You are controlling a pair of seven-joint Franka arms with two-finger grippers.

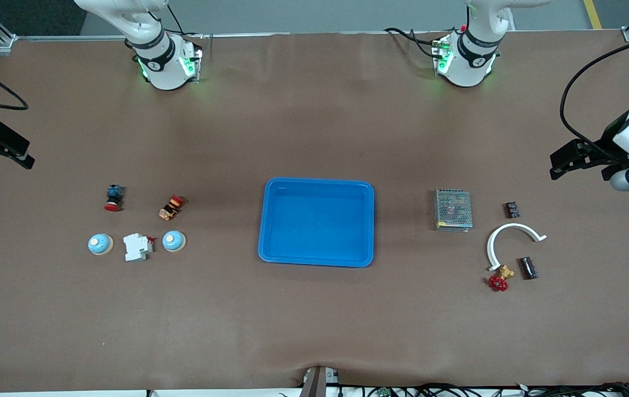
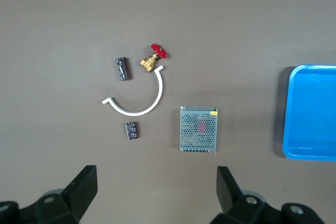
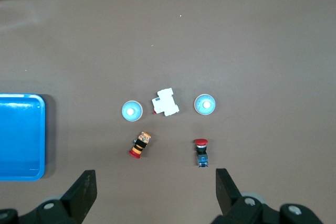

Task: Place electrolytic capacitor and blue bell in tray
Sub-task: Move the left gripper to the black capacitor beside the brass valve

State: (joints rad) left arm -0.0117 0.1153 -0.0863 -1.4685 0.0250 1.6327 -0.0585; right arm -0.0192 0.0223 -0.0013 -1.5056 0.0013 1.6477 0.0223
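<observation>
empty blue tray (image 1: pixel 317 222); capacitor (image 1: pixel 528 268) and bell (image 1: pixel 173 241) on table, unplaced. left gripper (image 2: pixel 157 182) and right gripper (image 3: pixel 156 184) both spread apart, holding nothing.

You are looking at one blue tray (image 1: pixel 317 187) and two blue bells (image 1: pixel 100 244) (image 1: pixel 173 241). You are also seeing two red-capped push buttons (image 1: pixel 114 197) (image 1: pixel 171 207), one white breaker (image 1: pixel 137 247), one mesh-covered box (image 1: pixel 452 209), two dark capacitors (image 1: pixel 528 268) (image 1: pixel 511 209), one white curved bracket (image 1: pixel 511 238) and one red-handled brass valve (image 1: pixel 500 278).
</observation>
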